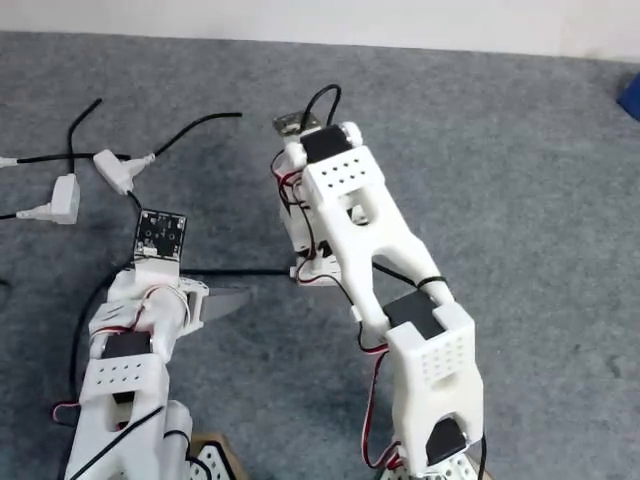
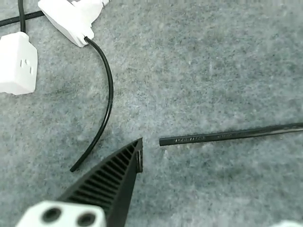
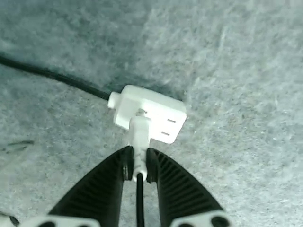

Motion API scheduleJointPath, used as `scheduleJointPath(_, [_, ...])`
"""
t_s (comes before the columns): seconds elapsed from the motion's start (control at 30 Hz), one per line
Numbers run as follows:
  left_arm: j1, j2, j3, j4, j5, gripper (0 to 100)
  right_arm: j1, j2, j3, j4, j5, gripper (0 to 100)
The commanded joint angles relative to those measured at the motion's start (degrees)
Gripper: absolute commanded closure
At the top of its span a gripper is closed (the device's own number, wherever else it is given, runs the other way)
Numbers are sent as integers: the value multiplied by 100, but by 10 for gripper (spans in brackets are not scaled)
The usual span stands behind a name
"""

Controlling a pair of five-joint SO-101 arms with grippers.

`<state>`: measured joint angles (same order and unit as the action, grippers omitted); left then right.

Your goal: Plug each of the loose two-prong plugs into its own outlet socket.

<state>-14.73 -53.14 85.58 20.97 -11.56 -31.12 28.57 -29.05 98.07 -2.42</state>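
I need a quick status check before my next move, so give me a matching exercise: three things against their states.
Things:
1. white plug
2. outlet socket
3. black cable end

States:
A. lying free, nothing holding it
B. gripped by the right gripper
C. white, lying directly in front of the plug

Pairs: 1-B; 2-C; 3-A

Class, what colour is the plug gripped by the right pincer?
The plug is white, best seen in the right wrist view.
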Motion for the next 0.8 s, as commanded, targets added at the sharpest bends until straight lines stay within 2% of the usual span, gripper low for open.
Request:
scheduleJointPath(0.0, [-66,-75,-40,-114,53,455,163,-13,-66,-57,-132,991])
scheduleJointPath(0.37, [-66,-75,-48,-114,53,455,145,48,-4,-57,-114,991])
scheduleJointPath(0.63, [-66,-75,-40,-114,53,455,127,1051,-66,-215,-114,991])
scheduleJointPath(0.77, [-66,-75,-31,-114,53,455,-110,1138,-75,-259,-114,991])
